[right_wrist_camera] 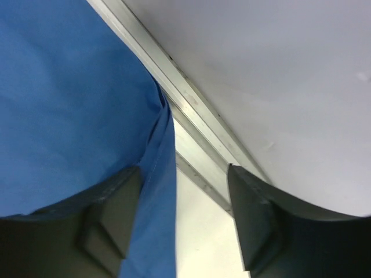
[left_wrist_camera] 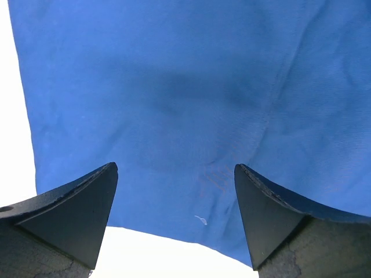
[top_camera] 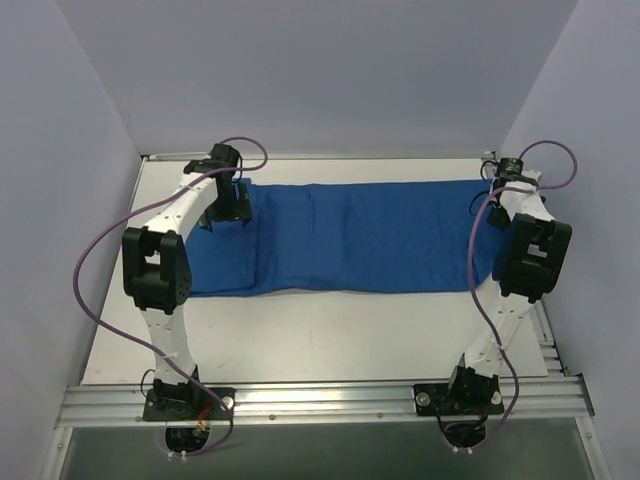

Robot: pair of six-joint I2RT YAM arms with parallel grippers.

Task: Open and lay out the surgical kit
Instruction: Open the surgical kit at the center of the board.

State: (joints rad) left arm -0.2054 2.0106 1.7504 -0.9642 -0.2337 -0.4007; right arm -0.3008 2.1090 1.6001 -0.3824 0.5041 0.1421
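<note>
The blue cloth (top_camera: 360, 240) lies flat on the white table (top_camera: 300, 340), on the far half. It is long and goes from one side of the table to the other. There is an arm at each end of it. It has a few soft folds in it. The left gripper (top_camera: 228, 218) is over the left end of the cloth and points down at it. In the left wrist view its two fingers (left_wrist_camera: 75, 220) are wide apart. There is blue cloth under them, and they hold nothing. The near edge of the cloth shows between them, with white table past it. The right gripper (top_camera: 495, 210) is at the right end of the cloth, close to the back corner. Its fingers (right_wrist_camera: 272, 231) are apart too and are not clamped on anything. The side edge of the cloth runs down just beside one finger, and bare table shows in the gap. A metal rail (right_wrist_camera: 191, 110) runs past that edge, at the foot of the pale wall (right_wrist_camera: 290, 69).
</note>
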